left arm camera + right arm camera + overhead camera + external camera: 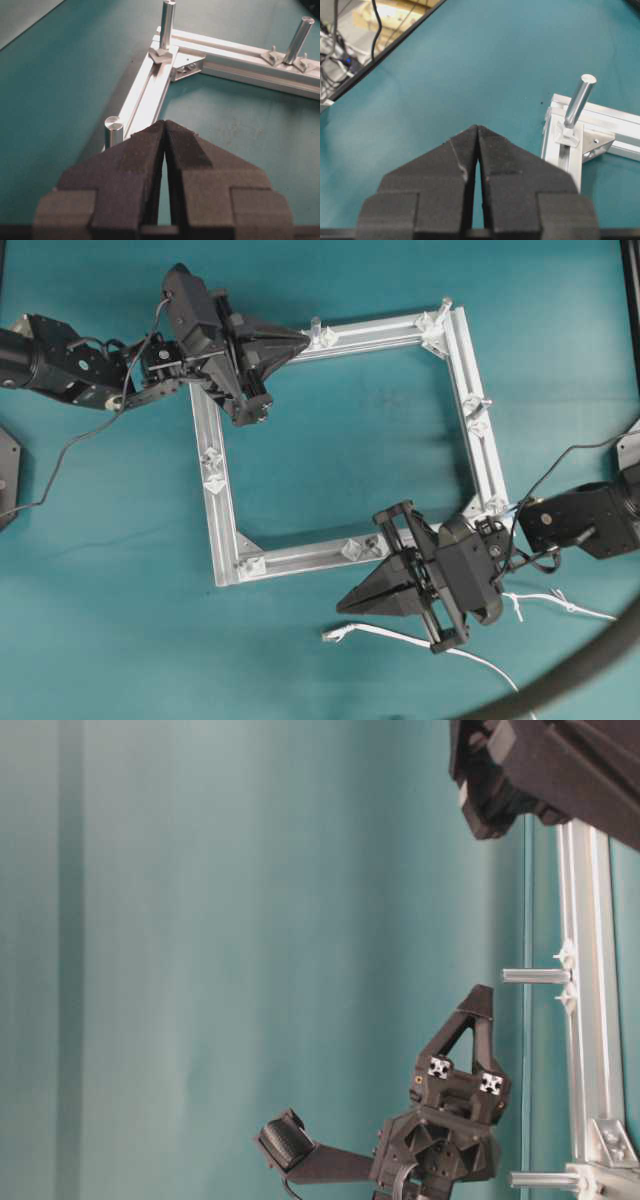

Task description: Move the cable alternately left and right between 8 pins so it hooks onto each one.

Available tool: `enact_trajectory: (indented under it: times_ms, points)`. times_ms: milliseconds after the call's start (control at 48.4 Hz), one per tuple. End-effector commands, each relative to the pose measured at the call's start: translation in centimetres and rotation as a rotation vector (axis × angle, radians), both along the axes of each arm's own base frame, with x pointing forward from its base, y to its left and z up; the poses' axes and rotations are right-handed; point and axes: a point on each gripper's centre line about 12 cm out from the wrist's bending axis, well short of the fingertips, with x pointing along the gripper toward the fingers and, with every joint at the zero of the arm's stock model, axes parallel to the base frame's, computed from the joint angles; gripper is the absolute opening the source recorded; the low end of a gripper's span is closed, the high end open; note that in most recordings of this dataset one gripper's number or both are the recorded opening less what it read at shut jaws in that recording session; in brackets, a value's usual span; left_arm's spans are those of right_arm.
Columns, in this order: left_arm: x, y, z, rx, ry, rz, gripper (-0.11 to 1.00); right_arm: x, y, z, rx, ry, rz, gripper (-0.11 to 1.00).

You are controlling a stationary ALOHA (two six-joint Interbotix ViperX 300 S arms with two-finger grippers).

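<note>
Left gripper (pixel 303 340): we find its fingers (pixel 150 145) pressed tip to tip with nothing between them. The tips hang over the frame's upper rail, near its left end.
Pin beside left fingers (pixel 113 131): we note one silvery post standing upright just left of the closed tips, apart from them.
Pins beyond left fingers: in the left wrist view we see a second post (pixel 167 22) ahead of the tips at the frame corner, and a third (pixel 298 34) further right along the next rail.
Frame (pixel 484 448): we record a square of aluminium rails lying flat on the teal table (pixel 340 450), between the two grippers.
Right gripper (pixel 345 606): we find its fingers (pixel 492 150) closed together, gripping nothing. The tips sit just outside the frame's lower rail.
Pin near right fingers (pixel 579 106): in the right wrist view one post rises tilted at a frame corner, ahead and right of the tips.
Cable (pixel 395 636): we see the white cord lying loose on the table below the right fingers, outside the frame, hooked on no pin, passing under the gripper body to its right.
</note>
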Motion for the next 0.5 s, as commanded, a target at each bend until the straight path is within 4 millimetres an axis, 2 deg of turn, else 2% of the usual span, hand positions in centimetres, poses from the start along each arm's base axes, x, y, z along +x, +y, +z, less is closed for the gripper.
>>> enact_trajectory:
  times_ms: [0, 21, 103, 248, 475]
  points:
    - [0.4, -0.6, 4.4, 0.068, -0.100, -0.046, -0.01, 0.3, 0.0, 0.5, 0.013, -0.013, -0.005, 0.00]
    - [0.3, -0.6, 5.0, 0.078, -0.111, -0.047, -0.01, 0.2, 0.0, 0.3, 0.009, -0.003, -0.006, 0.00]
    - [-0.1, -0.8, 7.2, 0.120, -0.143, -0.052, 0.11, 0.1, 0.2, -0.1, -0.002, 0.038, -0.005, 0.01]
    - [-1.4, -1.7, 10.8, 0.151, -0.170, -0.069, 0.09, 0.4, 0.5, 0.3, -0.014, 0.088, -0.004, 0.01]
    - [-3.8, -3.9, 12.7, 0.121, -0.117, -0.123, 0.10, 2.3, 1.3, 1.6, -0.026, 0.182, -0.022, 0.01]
